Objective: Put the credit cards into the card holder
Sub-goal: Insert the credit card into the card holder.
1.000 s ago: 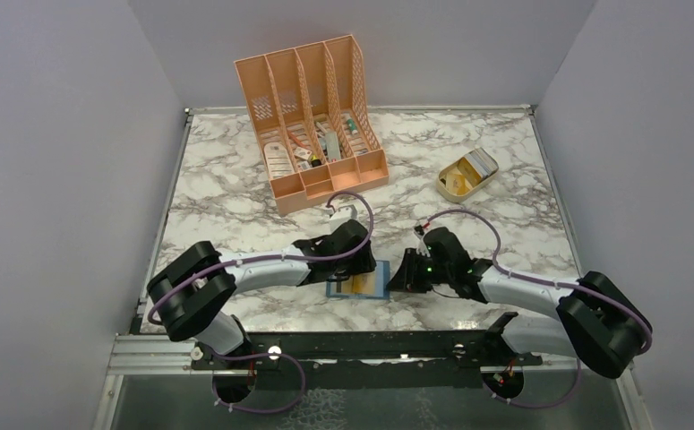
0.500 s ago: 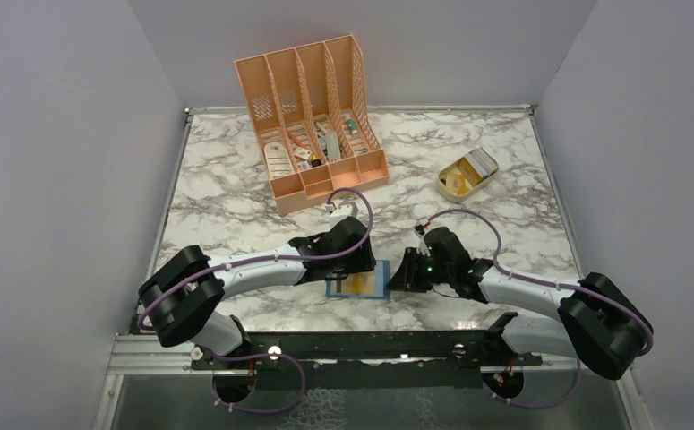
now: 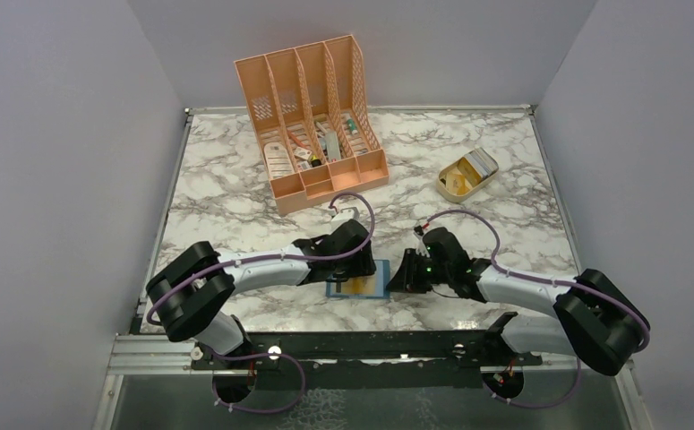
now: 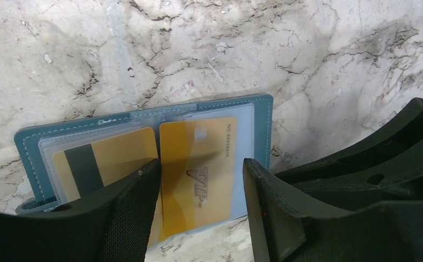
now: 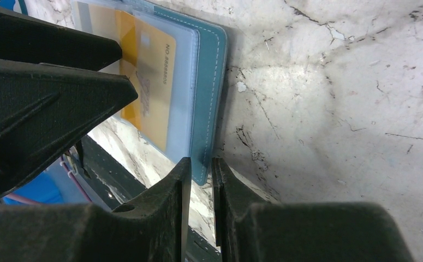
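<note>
The teal card holder (image 3: 358, 285) lies open and flat near the table's front edge. Two gold credit cards sit in its clear sleeves: one with a dark stripe (image 4: 108, 158) on the left, and one marked VIP (image 4: 198, 164) on the right. My left gripper (image 4: 201, 177) hovers open over the VIP card, one finger at each long edge; the right finger is clear of it. My right gripper (image 5: 201, 164) is shut on the holder's teal right edge (image 5: 212, 98). From above, the left gripper (image 3: 362, 269) and right gripper (image 3: 397, 276) meet at the holder.
A peach desk organizer (image 3: 312, 125) with small items stands at the back. A tan oval tray (image 3: 466, 173) sits at the back right. The black mounting rail (image 3: 352, 345) runs just below the holder, along the table's front edge.
The left arm's elbow swung slightly left and came back. The holder, both cards and the right gripper are where they were.
</note>
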You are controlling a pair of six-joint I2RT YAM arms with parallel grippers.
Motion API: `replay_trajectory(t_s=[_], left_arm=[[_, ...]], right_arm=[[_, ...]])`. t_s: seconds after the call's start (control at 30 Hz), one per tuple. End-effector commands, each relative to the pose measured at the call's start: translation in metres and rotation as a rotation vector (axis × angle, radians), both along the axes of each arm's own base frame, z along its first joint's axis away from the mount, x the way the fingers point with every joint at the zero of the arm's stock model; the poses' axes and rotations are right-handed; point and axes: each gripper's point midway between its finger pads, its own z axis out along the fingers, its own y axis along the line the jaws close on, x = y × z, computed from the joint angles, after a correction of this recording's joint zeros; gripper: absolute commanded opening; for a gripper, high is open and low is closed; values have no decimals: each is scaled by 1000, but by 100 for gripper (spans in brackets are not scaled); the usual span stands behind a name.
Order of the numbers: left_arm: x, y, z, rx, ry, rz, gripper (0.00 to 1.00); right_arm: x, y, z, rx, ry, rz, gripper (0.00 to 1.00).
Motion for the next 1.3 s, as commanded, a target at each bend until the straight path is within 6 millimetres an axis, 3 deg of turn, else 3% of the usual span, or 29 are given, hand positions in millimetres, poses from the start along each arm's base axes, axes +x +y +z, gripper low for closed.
replay_trajectory(t_s=[0.0, 0.7, 0.87, 1.1, 1.27], left_arm=[[-7, -3, -8, -17, 31, -8, 59], [-23, -34, 4, -184, 57, -1, 56], [-23, -37, 17, -234, 26, -4, 56], [-28, -33, 9, -202, 57, -4, 56], [-22, -31, 20, -168, 14, -31, 58]], right_arm=[[9, 7, 7, 16, -39, -1, 21], [10, 17, 7, 65, -32, 12, 18], [12, 14, 10, 54, -49, -5, 18], [16, 9, 21, 62, -71, -48, 27], [17, -1, 19, 16, -79, -86, 31]])
